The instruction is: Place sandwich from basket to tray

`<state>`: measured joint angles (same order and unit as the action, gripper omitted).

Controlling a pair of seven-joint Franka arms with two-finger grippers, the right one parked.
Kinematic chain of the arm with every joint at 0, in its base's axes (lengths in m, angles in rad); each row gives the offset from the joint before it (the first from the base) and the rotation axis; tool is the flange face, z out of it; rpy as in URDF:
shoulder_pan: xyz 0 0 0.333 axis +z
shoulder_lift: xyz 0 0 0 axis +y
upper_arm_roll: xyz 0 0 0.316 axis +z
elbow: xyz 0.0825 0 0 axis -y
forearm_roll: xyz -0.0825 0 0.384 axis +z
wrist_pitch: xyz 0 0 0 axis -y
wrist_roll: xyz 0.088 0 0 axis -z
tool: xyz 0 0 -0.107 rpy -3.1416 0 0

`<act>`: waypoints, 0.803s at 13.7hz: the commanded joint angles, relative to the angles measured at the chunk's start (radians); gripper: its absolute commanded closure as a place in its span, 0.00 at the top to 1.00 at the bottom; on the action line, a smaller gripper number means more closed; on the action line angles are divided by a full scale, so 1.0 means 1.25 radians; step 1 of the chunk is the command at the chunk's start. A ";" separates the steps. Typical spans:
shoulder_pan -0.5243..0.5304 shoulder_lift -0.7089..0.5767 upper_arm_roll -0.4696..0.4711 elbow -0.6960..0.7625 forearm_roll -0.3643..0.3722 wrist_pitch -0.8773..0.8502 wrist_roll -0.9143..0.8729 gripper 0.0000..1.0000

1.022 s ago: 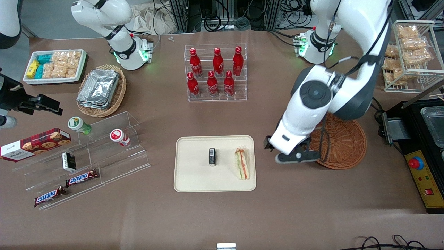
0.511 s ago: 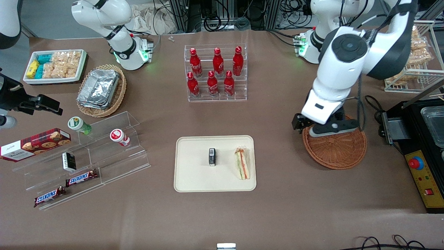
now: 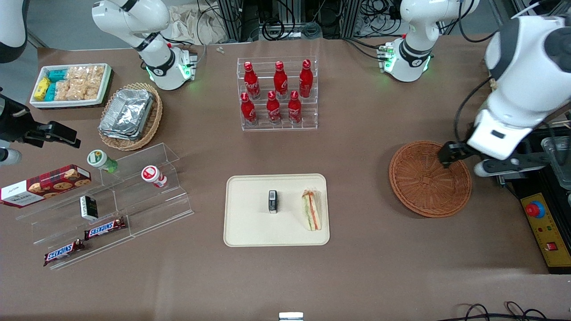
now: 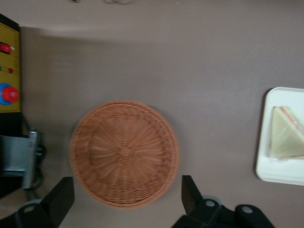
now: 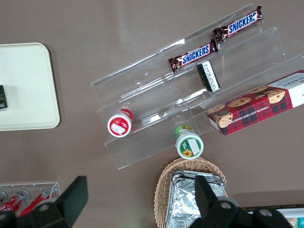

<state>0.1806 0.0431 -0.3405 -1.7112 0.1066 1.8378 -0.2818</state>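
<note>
The sandwich, a pale clear-wrapped wedge with orange and green filling, lies on the cream tray beside a small black-and-white box. The reddish-brown wicker basket holds nothing. My gripper hangs open and empty above the basket's rim, on the side toward the working arm's end of the table. In the left wrist view the gripper is spread wide over the basket. The sandwich shows on the tray, well apart from the gripper.
A black machine with a red button stands close beside the basket. A rack of red bottles is farther from the camera than the tray. An acrylic stepped shelf and a tan basket of foil containers lie toward the parked arm's end.
My gripper has swung from beside the tray, across the basket, toward the working arm's end of the table. The sandwich has stayed put on the tray.
</note>
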 commanded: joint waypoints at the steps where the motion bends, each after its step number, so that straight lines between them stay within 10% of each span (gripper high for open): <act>1: 0.037 -0.020 -0.010 0.025 -0.020 -0.056 0.046 1.00; 11: 0.087 -0.003 -0.010 0.056 -0.060 -0.059 0.074 1.00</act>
<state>0.2753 0.0311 -0.3418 -1.6639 0.0455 1.7878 -0.2083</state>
